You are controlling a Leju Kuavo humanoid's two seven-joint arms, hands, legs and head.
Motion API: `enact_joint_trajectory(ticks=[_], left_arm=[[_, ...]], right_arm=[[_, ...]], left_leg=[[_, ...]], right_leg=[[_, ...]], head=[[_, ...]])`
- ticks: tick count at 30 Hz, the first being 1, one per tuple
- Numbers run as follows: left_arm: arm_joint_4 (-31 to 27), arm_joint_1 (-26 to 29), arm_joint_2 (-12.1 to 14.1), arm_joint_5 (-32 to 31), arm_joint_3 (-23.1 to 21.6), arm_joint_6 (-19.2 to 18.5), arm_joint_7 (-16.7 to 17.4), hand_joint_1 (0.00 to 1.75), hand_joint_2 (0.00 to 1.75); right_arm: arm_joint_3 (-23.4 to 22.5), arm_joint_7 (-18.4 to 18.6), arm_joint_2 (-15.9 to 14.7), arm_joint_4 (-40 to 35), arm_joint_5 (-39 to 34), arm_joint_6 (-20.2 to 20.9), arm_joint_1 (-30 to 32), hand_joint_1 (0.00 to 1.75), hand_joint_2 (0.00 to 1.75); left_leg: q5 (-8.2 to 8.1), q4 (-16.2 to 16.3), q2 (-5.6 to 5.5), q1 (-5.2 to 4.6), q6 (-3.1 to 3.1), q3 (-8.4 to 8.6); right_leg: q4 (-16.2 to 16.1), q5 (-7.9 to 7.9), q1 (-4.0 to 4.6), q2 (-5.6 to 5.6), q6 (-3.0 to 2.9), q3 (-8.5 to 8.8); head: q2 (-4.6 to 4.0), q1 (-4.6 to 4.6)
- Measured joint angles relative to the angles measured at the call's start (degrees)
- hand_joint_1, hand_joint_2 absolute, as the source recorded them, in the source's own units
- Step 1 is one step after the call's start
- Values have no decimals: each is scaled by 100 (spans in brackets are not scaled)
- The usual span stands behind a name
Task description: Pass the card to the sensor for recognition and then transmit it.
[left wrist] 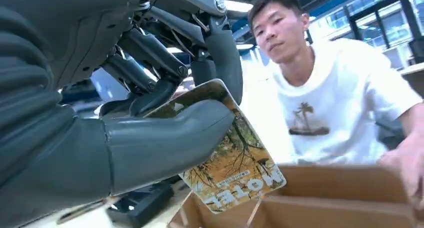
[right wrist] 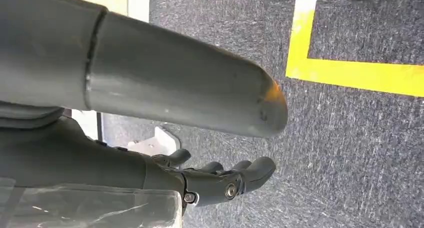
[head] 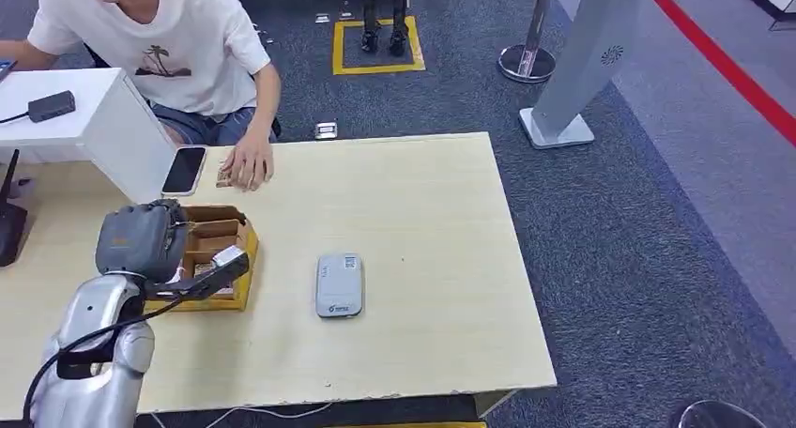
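Observation:
My left hand hovers over a shallow cardboard box at the table's left side. In the left wrist view, the left hand pinches a card between thumb and fingers; the card shows a yellow forest picture and the word MOTEL. It hangs just above the box. The grey card sensor lies flat on the table to the right of the box, apart from the hand. My right hand hangs beside the body over the grey carpet, fingers loose and holding nothing.
A person in a white T-shirt sits at the table's far left, one hand resting on the table beside a phone. A white stand and a black device are at the left. Bare tabletop lies right of the sensor.

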Motion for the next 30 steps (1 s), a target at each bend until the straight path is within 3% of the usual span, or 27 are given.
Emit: enact_joint_trajectory(ticks=[14, 30], left_arm=[[94, -726, 153, 203, 271, -54, 133, 175, 175], [584, -960, 76, 94, 461, 7, 114, 175, 175]], right_arm=[[24, 50, 0, 2, 103, 90, -86, 0, 0], [81, 118, 0, 22, 103, 118, -144, 0, 0]], left_leg=[[3, 0, 0, 1, -4, 0], [2, 0, 3, 0, -4, 0]], right_leg=[[1, 0, 0, 2, 0, 0], [1, 0, 0, 8, 0, -2]], head=[[0, 2], [0, 0]])
